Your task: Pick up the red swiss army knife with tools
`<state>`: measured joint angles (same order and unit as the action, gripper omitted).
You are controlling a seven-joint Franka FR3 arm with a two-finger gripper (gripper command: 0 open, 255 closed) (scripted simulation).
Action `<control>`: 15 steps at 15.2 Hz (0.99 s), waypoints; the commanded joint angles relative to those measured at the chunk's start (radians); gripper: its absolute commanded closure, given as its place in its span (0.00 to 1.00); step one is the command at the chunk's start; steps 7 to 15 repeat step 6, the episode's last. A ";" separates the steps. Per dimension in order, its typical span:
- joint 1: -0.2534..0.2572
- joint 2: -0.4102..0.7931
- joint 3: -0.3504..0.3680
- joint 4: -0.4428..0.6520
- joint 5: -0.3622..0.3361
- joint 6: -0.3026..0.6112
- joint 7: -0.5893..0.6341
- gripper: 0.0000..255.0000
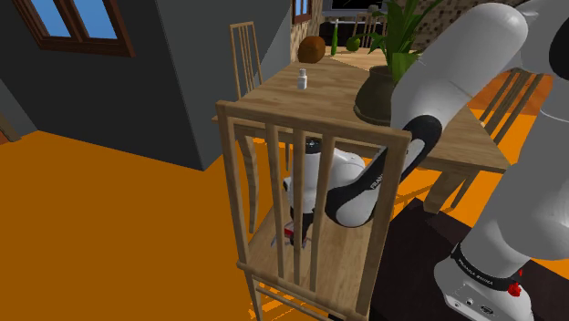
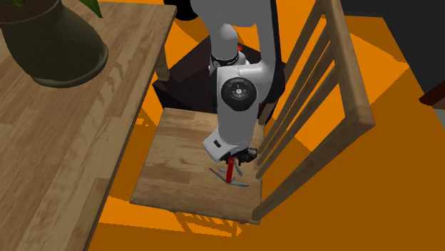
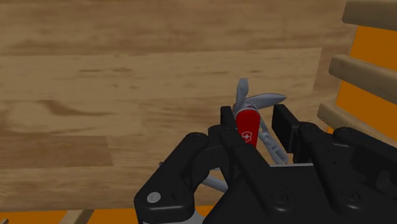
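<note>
The red swiss army knife [image 3: 247, 130], with grey tools fanned out of it, stands between my gripper's [image 3: 254, 119] two black fingers, which are open around it. In the second exterior view the knife [image 2: 229, 170] is upright under the gripper [image 2: 237, 158] over the wooden chair seat [image 2: 178, 157], close to the backrest slats. Its lowest blade is at the seat's surface; I cannot tell if it touches. In the shoulder view a bit of red knife [image 1: 290, 233] shows behind the slats, under the white hand.
The chair's backrest [image 1: 310, 119] with its slats [image 2: 299, 93] stands right beside the gripper. A wooden table [image 2: 57, 135] next to the chair carries a potted plant [image 1: 376, 96], a small bottle [image 1: 303, 80] and a brown ball [image 1: 312, 48]. The floor is orange.
</note>
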<state>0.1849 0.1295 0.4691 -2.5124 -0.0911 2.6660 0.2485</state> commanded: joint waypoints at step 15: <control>0.000 -0.087 0.028 0.006 0.085 -0.072 -0.054 1.00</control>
